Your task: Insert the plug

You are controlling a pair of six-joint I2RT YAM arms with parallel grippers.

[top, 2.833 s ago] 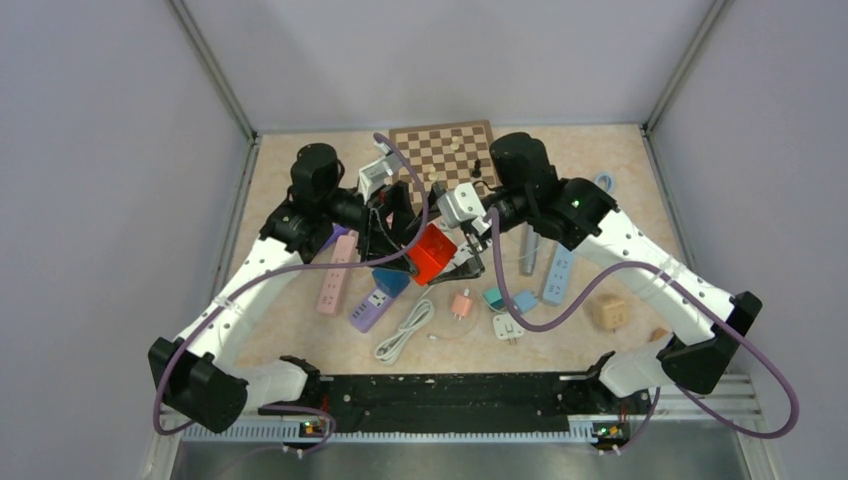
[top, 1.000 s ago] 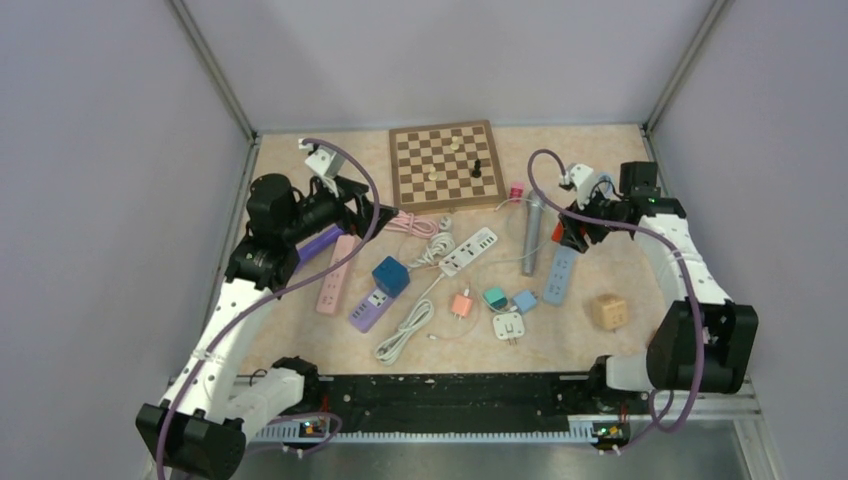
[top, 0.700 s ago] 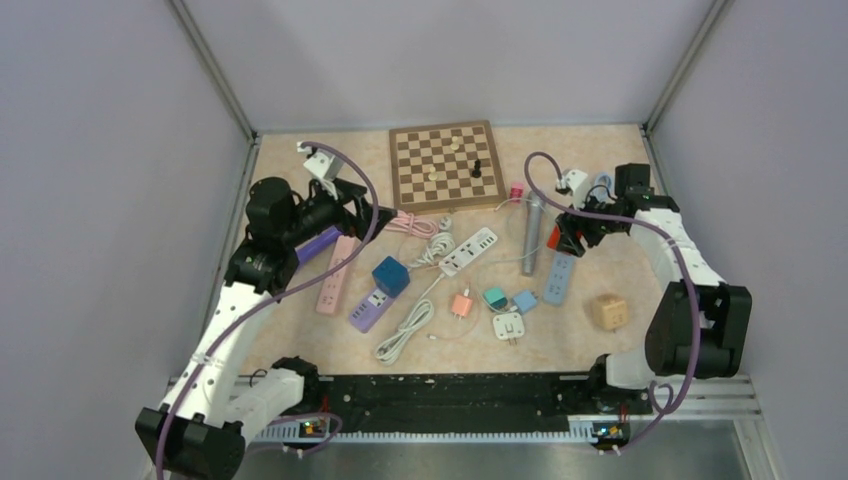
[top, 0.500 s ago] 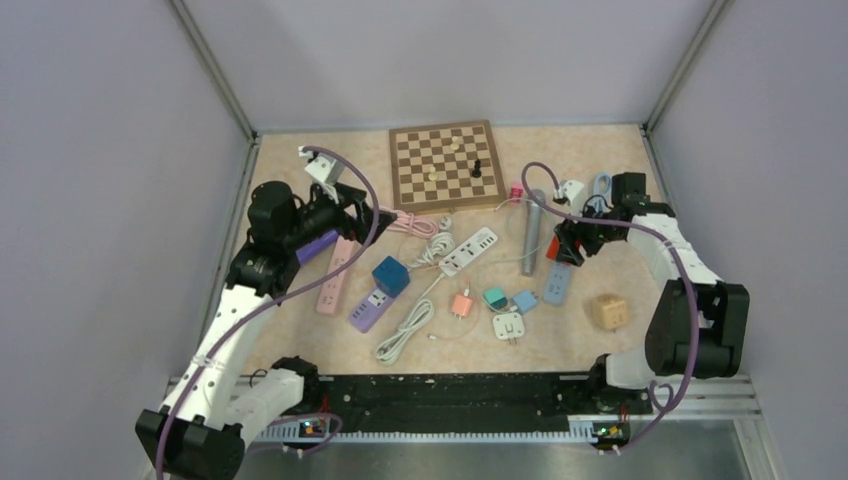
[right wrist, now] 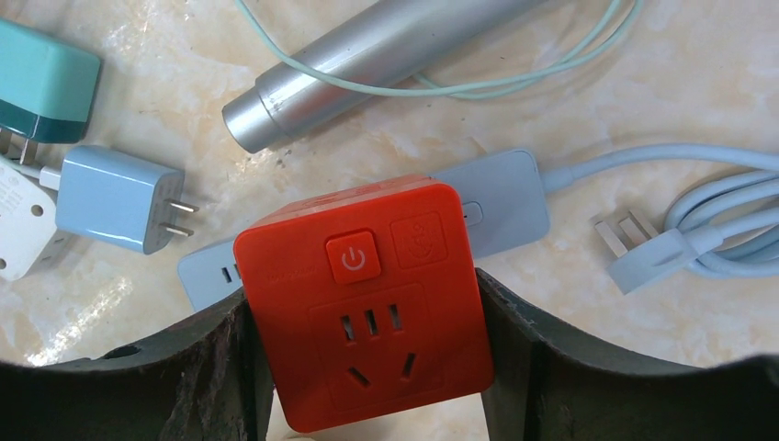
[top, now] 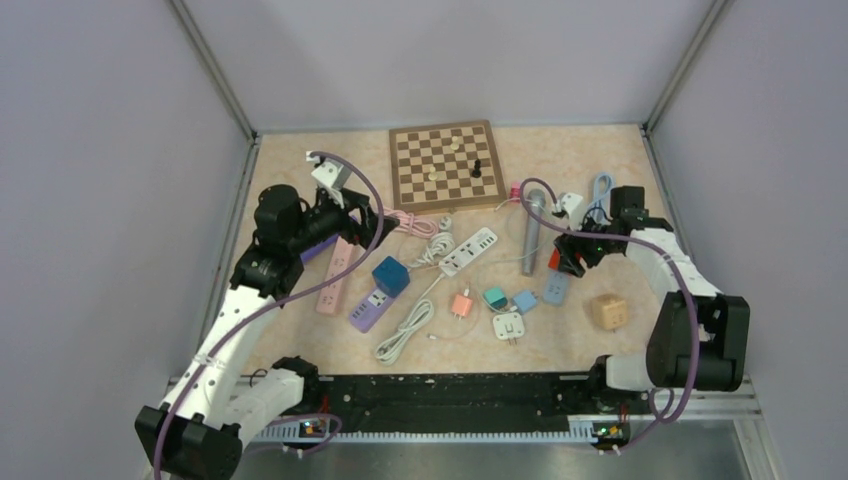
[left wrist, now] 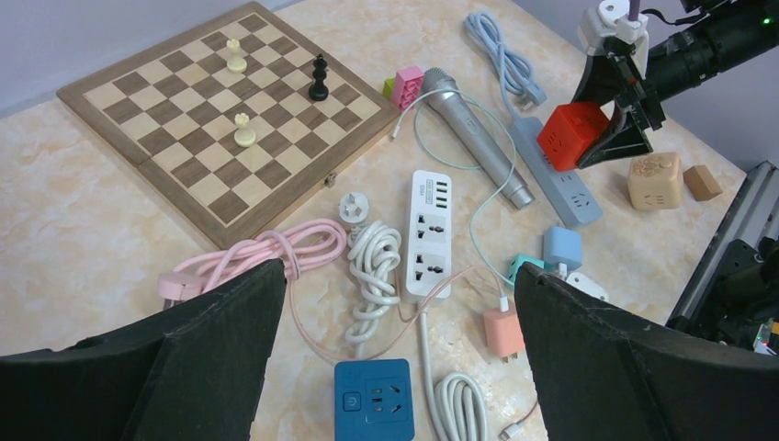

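Note:
My right gripper [right wrist: 367, 367] is shut on a red socket cube [right wrist: 367, 299], its power button and socket holes facing the camera. It holds the cube just above a grey-blue power strip [right wrist: 496, 207] at the right of the table [top: 552, 262]. A light blue plug adapter [right wrist: 115, 197] and a teal one [right wrist: 41, 83] lie to its left. My left gripper [left wrist: 397, 271] is open and empty, above a blue socket cube [left wrist: 372, 400] and a white power strip [left wrist: 430, 234]. An orange plug adapter [left wrist: 502, 331] lies nearby.
A silver microphone [top: 530, 235] lies beside the grey-blue strip. A chessboard [top: 445, 165] with pieces is at the back. Pink [top: 335, 275] and purple [top: 370, 308] power strips, coiled cables, a white adapter [top: 508, 326] and a wooden cube [top: 608, 312] lie about.
Both arms left the table's centre. My right gripper carried the red cube to the right, then down and toward the front over the grey-blue strip. My left gripper, now empty, pulled back left.

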